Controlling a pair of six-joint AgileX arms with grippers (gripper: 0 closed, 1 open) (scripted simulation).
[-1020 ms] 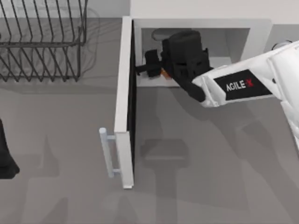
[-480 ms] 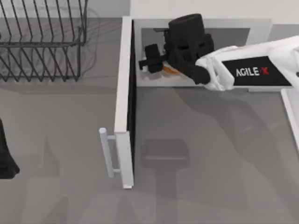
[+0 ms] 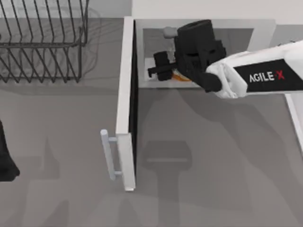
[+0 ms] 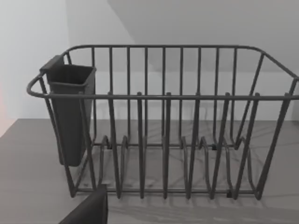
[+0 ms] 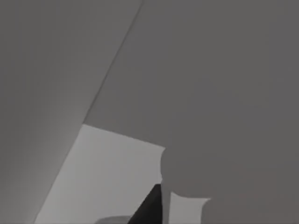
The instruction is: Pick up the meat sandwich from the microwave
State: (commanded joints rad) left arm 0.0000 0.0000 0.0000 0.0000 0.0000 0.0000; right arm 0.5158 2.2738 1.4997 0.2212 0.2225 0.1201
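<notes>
right gripper: our right gripper [image 3: 160,71] is inside the microwave [image 3: 265,28] cavity, at the cavity's left part near the hinge side; arm reaches in from the top view's right.
right gripper state: black fingers sit over the sandwich, but we cannot tell whether they are clamped on it or apart.
meat sandwich: the meat sandwich [image 3: 180,77] is in the cavity near the front edge; we see an orange sliver of it, tucked under the gripper body, the rest hidden.
door: microwave door [image 3: 127,99] swung fully open, standing out toward us at the cavity's left, bar handle [image 3: 108,155] on its left face.
left arm: our left arm [image 3: 7,156] parked at the table's left edge.
wire rack: black wire rack [image 4: 163,121] at the table's far left, dark cup [image 4: 70,114] hung on one end.
right wrist view: plain grey and white surfaces, no sandwich detail.
</notes>
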